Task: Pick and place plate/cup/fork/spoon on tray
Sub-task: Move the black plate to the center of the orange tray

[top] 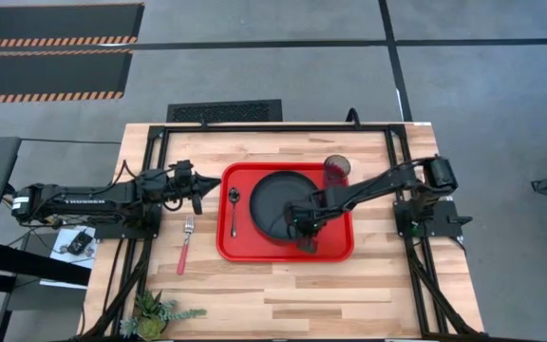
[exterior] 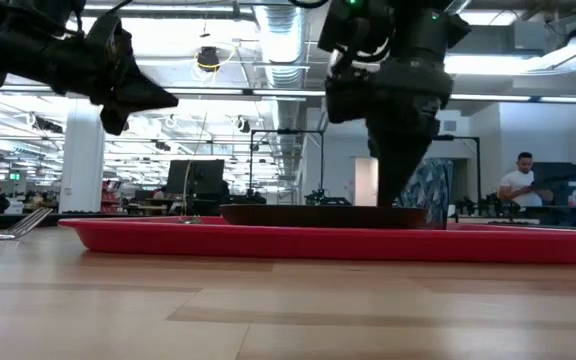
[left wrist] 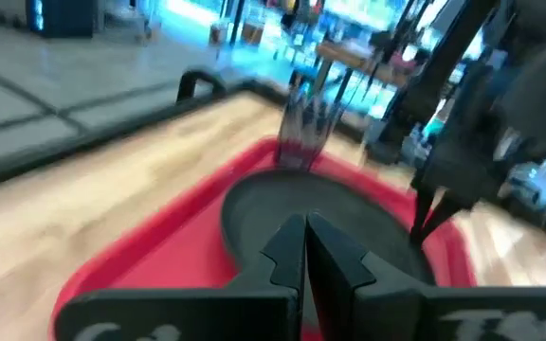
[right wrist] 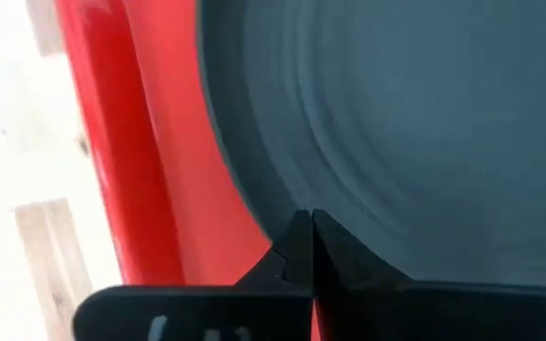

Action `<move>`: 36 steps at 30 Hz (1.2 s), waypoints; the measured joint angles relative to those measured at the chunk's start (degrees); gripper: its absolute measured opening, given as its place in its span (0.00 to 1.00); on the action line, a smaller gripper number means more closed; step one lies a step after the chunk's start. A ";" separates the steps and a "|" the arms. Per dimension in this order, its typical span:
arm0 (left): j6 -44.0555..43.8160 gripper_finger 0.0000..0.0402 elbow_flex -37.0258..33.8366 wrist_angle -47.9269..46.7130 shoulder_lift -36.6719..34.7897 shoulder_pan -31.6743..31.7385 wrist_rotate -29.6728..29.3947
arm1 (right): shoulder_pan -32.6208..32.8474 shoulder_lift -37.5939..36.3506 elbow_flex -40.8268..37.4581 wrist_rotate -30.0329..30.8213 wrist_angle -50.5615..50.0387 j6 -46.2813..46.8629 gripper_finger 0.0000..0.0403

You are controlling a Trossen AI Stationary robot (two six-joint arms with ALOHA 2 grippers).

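Round matte black plate (top: 278, 201) lies flat inside the large bright red rectangular plastic tray (top: 239, 249), with the right gripper (top: 304, 231) at its near rim.

Red tray floor shows bare around the plate, widest along the tray's left and right edges. Right gripper, reaching in over the tray's right rim, points down with fingers clenched together at the plate's edge; whether they pinch it cannot be told. Small dark-red see-through tumbler (top: 336, 169) stands in the tray's far right corner; the slim dark spoon (top: 234, 209) lies along its left side. Red-pink-handled fork with silver tines (top: 185, 244) lies on the light wooden table (top: 368, 294), left of the tray. Left gripper (top: 215, 182), clamped empty, hovers just off the tray's left edge.
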 joint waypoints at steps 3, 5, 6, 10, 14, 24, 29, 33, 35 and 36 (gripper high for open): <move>-0.02 0.00 -0.18 -0.96 -0.86 0.00 -0.08 | 0.23 1.35 -0.12 -0.06 0.12 -0.14 0.02; -0.02 0.00 0.04 -0.33 -0.85 0.00 -0.10 | 0.22 1.96 -0.14 -0.21 0.76 0.05 0.01; -0.04 0.00 -0.06 -0.76 -1.14 0.00 -0.10 | 0.19 1.97 -0.16 -0.37 0.37 0.06 0.01; -0.07 0.00 -0.05 -0.60 -1.41 0.00 -0.10 | 0.19 1.94 -0.08 -1.58 0.29 0.27 0.02; -0.07 0.00 -0.07 -0.71 -1.65 0.00 -0.07 | 0.17 1.10 -0.06 -2.63 -0.64 0.44 0.02; -0.04 0.00 -0.07 -1.85 -1.83 0.00 -0.03 | 0.43 0.85 -0.04 -6.49 -1.13 0.68 0.02; -0.04 0.00 -0.07 -1.99 -1.83 0.00 -0.03 | 0.54 0.85 -0.02 -7.30 -1.41 0.44 0.03; 0.34 0.00 -0.07 -1.99 -1.85 0.00 -0.03 | 0.51 0.85 -0.02 -9.32 -1.67 0.43 0.03; 0.43 0.00 -0.07 -1.99 -1.85 0.00 -0.03 | 0.55 0.85 -0.03 -9.46 -1.97 0.44 0.03; 0.47 0.00 -0.07 -2.00 -1.84 0.00 -0.03 | 0.56 0.85 -0.02 -9.43 -2.00 0.44 0.03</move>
